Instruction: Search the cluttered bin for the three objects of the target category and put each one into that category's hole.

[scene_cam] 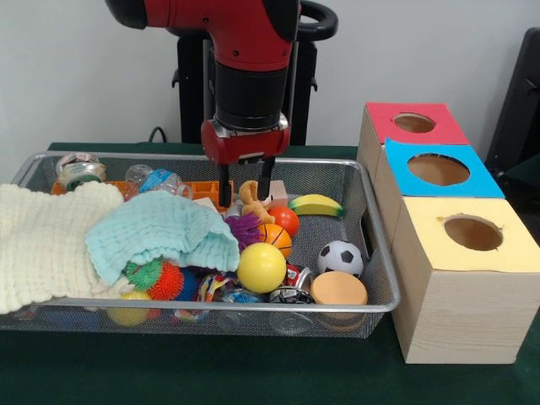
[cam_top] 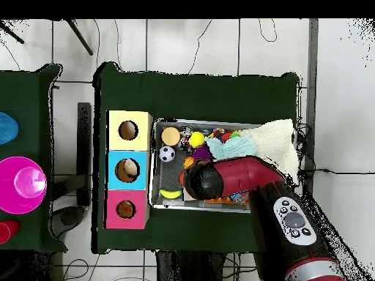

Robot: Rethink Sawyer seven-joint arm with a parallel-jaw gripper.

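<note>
**Anna:** Nearest to the camera is the yellow box (scene_cam: 468, 278), with the blue box (scene_cam: 439, 173) and the red box (scene_cam: 413, 124) behind it in a row, each with a round hole on top. Why are they there?

**Ben:** I think they are so close to the wire bin (scene_cam: 371, 245) so that the arm has a short way from bin to hole.

**Anna:** And the cloths?

**Ben:** The cream cloth (scene_cam: 42, 240) and the mint cloth (scene_cam: 160, 232) lie over the toys at 9 o'clock, so some toys are hidden. Two balls are near the middle: yellow ball, small basketball (scene_cam: 275, 239); the soccer ball is at the right end.

**Anna:** Which category is the target?

**Ben:** I cannot tell.

**Anna:** What does the gripper (scene_cam: 244, 187) do?

**Ben:** It hangs at 12 o'clock of the bin. Its fingers are fully open, holding nothing. One tip is beside the tan toy figure (scene_cam: 251, 201), the other over the orange tray (scene_cam: 198, 187). If it touches them, I cannot say.
</note>
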